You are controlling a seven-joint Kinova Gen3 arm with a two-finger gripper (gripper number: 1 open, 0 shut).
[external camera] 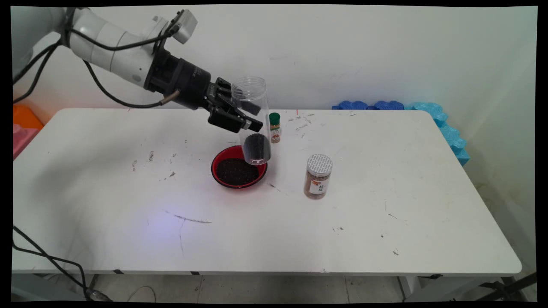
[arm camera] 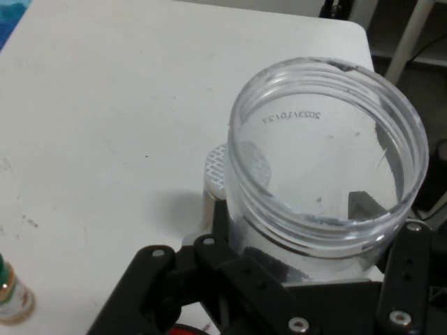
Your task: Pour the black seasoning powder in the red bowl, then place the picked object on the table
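Note:
My gripper [external camera: 245,114] is shut on a clear plastic jar [external camera: 253,122], held almost upright in the air with its open mouth up. A dark granular heap lies in the jar's bottom, which hangs over the right rim of a red bowl [external camera: 218,160] filled with the same dark grains. In the hand view the clear jar [arm camera: 328,167] fills the middle, its open rim facing the camera, and the gripper [arm camera: 311,279] clamps it from both sides.
A small spice bottle with a green cap [external camera: 275,127] stands just behind the bowl. A jar with a white perforated lid [external camera: 318,176] stands to the bowl's right; its lid [arm camera: 218,166] shows behind the held jar. Blue foam pieces [external camera: 432,113] line the far right edge.

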